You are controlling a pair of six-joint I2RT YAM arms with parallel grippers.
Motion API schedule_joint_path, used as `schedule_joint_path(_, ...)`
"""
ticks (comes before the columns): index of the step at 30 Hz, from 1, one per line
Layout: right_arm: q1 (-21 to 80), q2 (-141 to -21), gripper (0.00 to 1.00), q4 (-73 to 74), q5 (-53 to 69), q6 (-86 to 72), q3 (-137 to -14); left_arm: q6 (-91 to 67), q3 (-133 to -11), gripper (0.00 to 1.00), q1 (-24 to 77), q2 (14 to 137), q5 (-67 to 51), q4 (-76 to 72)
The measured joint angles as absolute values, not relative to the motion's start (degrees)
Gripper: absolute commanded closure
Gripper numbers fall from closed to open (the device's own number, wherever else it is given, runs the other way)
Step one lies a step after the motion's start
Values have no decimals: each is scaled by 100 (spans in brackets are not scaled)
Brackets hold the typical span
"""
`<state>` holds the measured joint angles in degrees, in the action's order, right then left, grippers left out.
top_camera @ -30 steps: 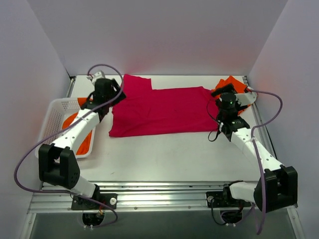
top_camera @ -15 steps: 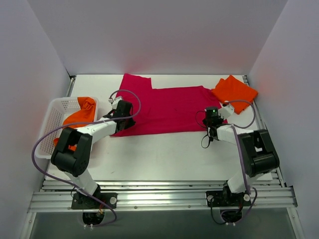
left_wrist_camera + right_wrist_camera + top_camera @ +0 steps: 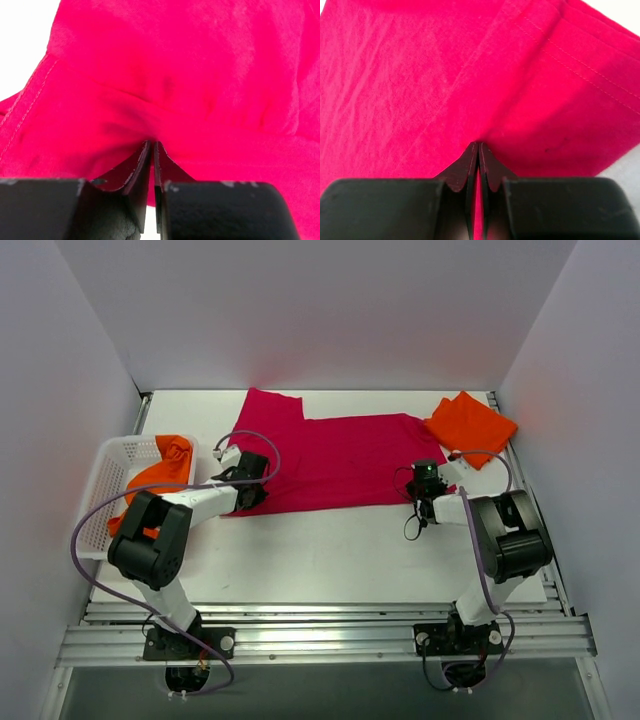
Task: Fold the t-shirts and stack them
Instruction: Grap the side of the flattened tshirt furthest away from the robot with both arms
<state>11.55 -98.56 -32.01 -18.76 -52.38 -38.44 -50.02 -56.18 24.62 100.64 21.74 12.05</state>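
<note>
A crimson t-shirt (image 3: 330, 455) lies spread flat across the back half of the table, one sleeve (image 3: 272, 405) pointing to the back left. My left gripper (image 3: 250, 492) sits low at its near-left corner. In the left wrist view the left gripper (image 3: 152, 143) is shut on a puckered fold of the crimson cloth (image 3: 190, 75). My right gripper (image 3: 428, 480) is at the shirt's near-right corner. There the right gripper (image 3: 478, 144) is pinched shut on the hem of the crimson cloth (image 3: 420, 75). An orange t-shirt (image 3: 470, 425) lies folded at the back right.
A white mesh basket (image 3: 100, 490) stands at the left edge of the table with another orange t-shirt (image 3: 160, 475) heaped in it. The white table (image 3: 330, 555) runs bare in front of the crimson shirt, and grey walls close in on three sides.
Both arms have swung from the back of the table down to the crimson shirt's near corners. Both grippers have shut on the cloth there.
</note>
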Motion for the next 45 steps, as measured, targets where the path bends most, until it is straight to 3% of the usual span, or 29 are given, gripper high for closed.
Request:
schedule_joint_path(13,1188,-8068,100,-2519,-1927,-5553,-2434,-5920,-4567,82,3072,8938,2744,1925)
schedule_joint_path(24,1374,-6499,100,-1704,-1973,-5813,-1916,-6403,-4438,82,3533,8436,3133,2818)
schedule_joint_path(26,1448,-6265,100,-1474,-2012,-5830,-1946,-6396,-4440,76,3610,8182,3218,2969)
schedule_joint_path(27,1483,-6125,98,-1354,-2034,-5828,-1988,-6379,-4469,67,3642,8009,3264,3081)
schedule_joint_path(29,1570,-5800,72,-1087,-2102,-5833,-2134,-6261,-4687,51,3671,7690,3347,3345)
schedule_joint_path(30,1614,-5627,54,-954,-2139,-5800,-2257,-6180,-4864,44,3667,7544,3398,3426)
schedule_joint_path(31,1649,-5417,30,-836,-2176,-5741,-2423,-6055,-5078,32,3649,7419,3441,3463)
schedule_joint_path(32,1673,-5245,22,-751,-2222,-5699,-2576,-5857,-5347,28,3590,7295,3439,3420)
schedule_joint_path(34,1699,-4960,16,-617,-2292,-5494,-2943,-5380,-5771,13,3371,7140,3317,3173)
schedule_joint_path(37,1708,-4825,16,-532,-2427,-5290,-3494,-4678,-6276,4,2661,7142,2749,2510)
schedule_joint_path(41,1710,-5006,17,-543,-2488,-5074,-3883,-3811,-7210,4,1511,8158,1800,1638)
schedule_joint_path(45,1732,-5216,17,-550,-2427,-4952,-3767,-3166,-8941,7,735,10339,716,1243)
